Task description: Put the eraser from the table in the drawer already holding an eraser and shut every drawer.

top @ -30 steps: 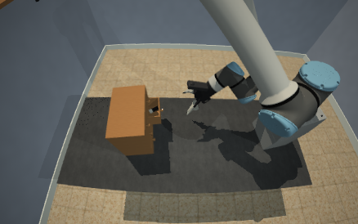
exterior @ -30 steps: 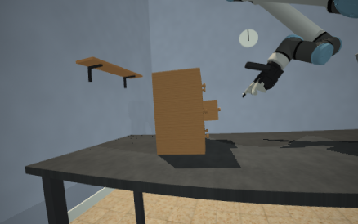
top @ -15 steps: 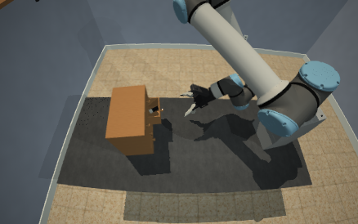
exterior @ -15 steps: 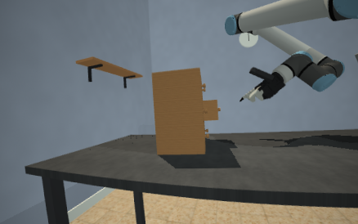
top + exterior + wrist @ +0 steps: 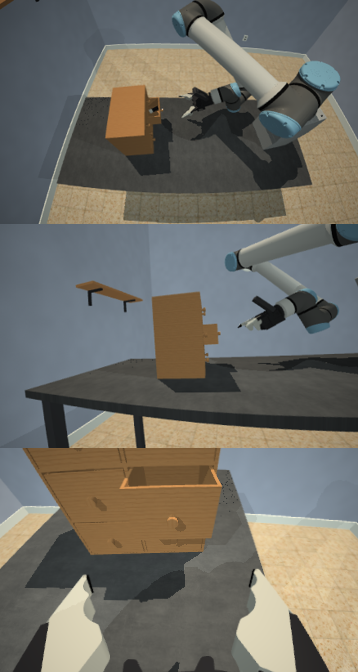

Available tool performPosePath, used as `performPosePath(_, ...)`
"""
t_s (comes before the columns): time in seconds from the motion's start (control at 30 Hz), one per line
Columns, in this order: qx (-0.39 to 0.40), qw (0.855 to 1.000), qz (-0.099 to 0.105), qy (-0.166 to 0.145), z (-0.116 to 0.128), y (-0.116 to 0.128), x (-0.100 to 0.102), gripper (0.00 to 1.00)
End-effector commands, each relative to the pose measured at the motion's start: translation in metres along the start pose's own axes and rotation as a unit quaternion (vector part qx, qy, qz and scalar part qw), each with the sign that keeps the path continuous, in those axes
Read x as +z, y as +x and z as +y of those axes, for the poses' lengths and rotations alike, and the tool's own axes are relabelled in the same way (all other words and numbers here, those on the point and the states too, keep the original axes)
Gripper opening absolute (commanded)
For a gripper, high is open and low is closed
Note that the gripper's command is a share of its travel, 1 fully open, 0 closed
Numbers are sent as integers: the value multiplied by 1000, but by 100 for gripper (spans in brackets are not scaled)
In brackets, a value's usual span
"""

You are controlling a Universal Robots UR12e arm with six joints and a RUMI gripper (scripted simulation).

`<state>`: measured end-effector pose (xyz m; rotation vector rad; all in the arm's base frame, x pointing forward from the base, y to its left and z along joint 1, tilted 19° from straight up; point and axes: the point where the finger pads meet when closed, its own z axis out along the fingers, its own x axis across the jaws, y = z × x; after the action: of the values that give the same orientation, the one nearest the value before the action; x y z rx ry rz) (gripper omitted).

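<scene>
The wooden chest [image 5: 131, 120] stands upright on the dark table and also shows in the side view [image 5: 180, 334]. One drawer in its middle row [image 5: 170, 503] is pulled partway out, seen too from above [image 5: 154, 110] and from the side [image 5: 212, 334]. From above, a small dark object [image 5: 151, 109] lies inside it; the wrist view hides the drawer's contents. The other drawers look shut. My gripper [image 5: 185, 105] [image 5: 245, 324] [image 5: 171, 573] is open and empty, in the air in front of the chest, pointing at the open drawer. No loose eraser shows on the table in any view.
A wooden wall shelf [image 5: 108, 291] hangs behind and left of the chest. My arm's base [image 5: 286, 123] stands at the table's right side. The table's front edge [image 5: 184, 414] runs along the near side, with tiled floor around it.
</scene>
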<state>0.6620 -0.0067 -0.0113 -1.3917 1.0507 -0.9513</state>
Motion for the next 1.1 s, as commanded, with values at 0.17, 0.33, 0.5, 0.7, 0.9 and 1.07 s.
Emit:
performPosePath(0.17,2,1000,5,31,2,0,5,100)
performPosePath(0.33,2,999,5,32,2,0,5,100)
performPosePath(0.5,2,999,5,32,2,0,5,20)
performPosePath(0.7,2,999,5,32,2,0,5,20)
performPosePath(0.9,2,999,5,32,2,0,5,20)
performPosePath(1.07,2,999,5,32,2,0,5,20)
